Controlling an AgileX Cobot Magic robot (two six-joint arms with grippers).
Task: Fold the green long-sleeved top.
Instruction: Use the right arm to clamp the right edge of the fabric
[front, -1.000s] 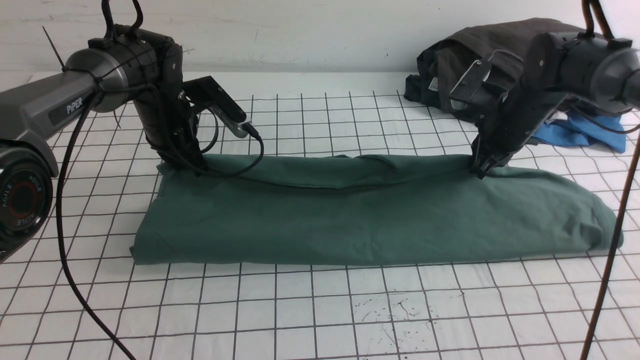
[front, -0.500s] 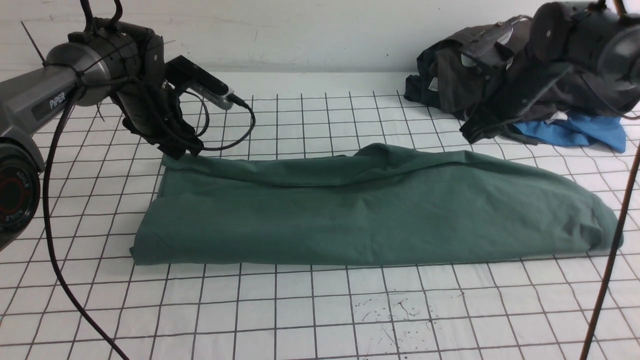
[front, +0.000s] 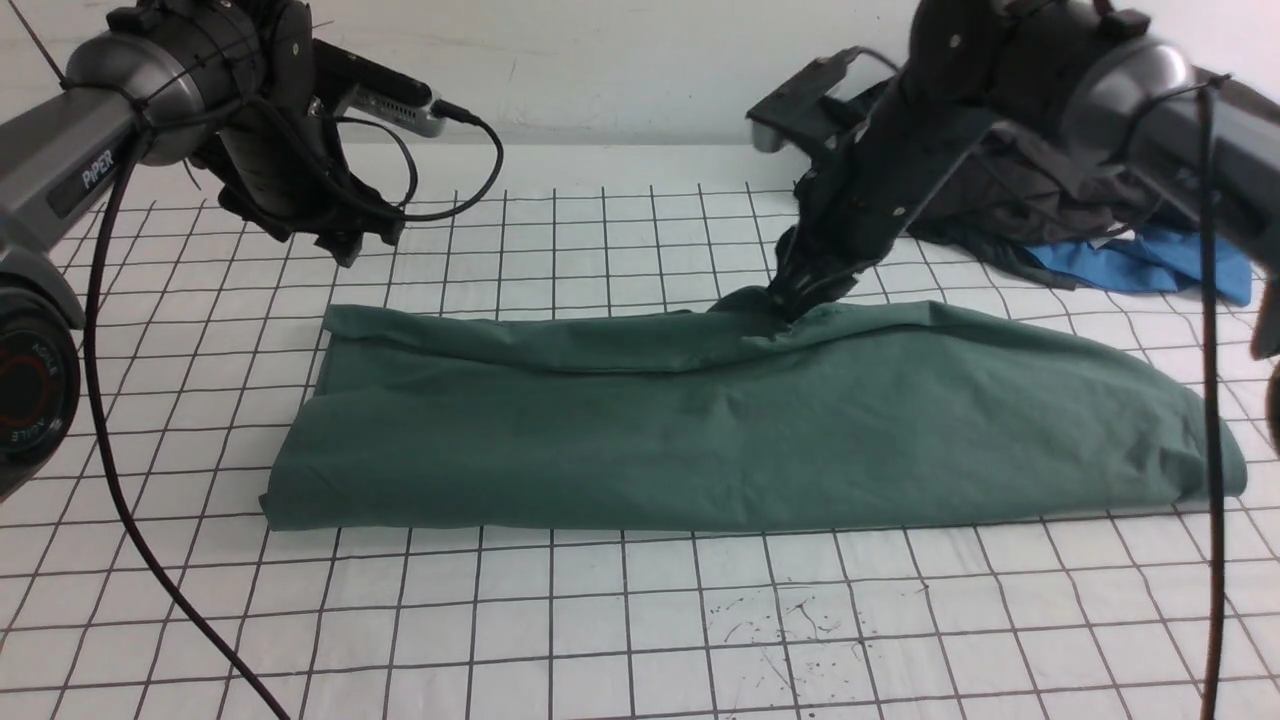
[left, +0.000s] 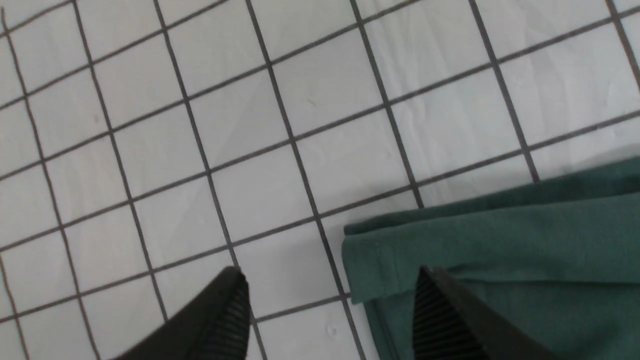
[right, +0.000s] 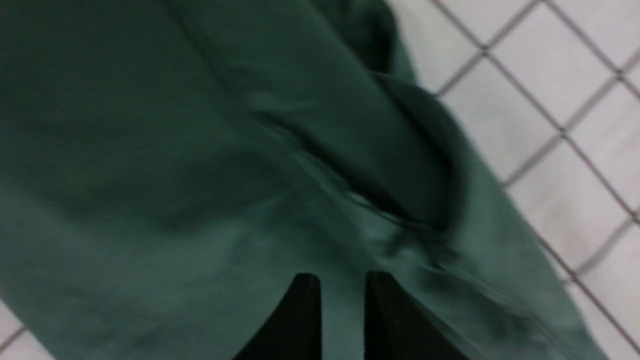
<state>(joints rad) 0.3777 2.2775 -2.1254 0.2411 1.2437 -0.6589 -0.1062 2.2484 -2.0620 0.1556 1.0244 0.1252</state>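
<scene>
Vs half a sec ago, your L arm has lifted up & back off the top's (front: 700, 430) far-L corner, with the L fingers (left: 227, 310) wide apart above it. R arm has swung in from the clothes pile (front: 1150, 265) to the far fold near mid-length; R fingers (right: 300, 310) are nearly together above the cloth, with none pinched. Top lies mid-desk (front: 600, 620) as a folded band, long axis L–R, stitched-hem end L, rounded end R.

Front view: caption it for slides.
Right pincer hovers above the folded dark-green knit top; left pincer hovers clear.
</scene>
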